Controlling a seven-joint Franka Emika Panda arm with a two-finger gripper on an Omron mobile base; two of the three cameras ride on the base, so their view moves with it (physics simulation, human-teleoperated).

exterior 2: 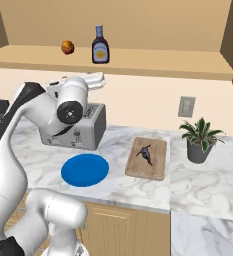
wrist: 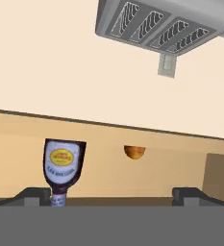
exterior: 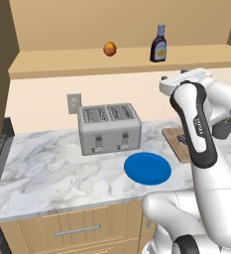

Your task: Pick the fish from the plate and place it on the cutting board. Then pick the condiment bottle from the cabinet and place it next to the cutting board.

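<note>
The small dark fish (exterior 2: 146, 153) lies on the wooden cutting board (exterior 2: 155, 167), right of the bare blue plate (exterior 2: 85, 170) (exterior: 147, 168). In the left base view the arm covers part of the cutting board (exterior: 174, 139). The condiment bottle (exterior: 159, 44) (exterior 2: 100, 46) stands upright on the cabinet shelf (exterior 2: 163, 60). My gripper (wrist: 113, 197) is raised above the counter, level with the wall below the shelf, and points at it. It is open with nothing between its fingertips (wrist: 36, 194). The hand view is rolled upside down, with the bottle (wrist: 63, 166) just inside the left fingertip.
A round orange fruit (exterior: 110, 48) (wrist: 134, 152) sits on the shelf left of the bottle. A silver toaster (exterior: 109, 129) stands against the wall behind the plate. A potted plant (exterior 2: 200, 140) is right of the board. A wall outlet (exterior 2: 187, 106) is above the plant.
</note>
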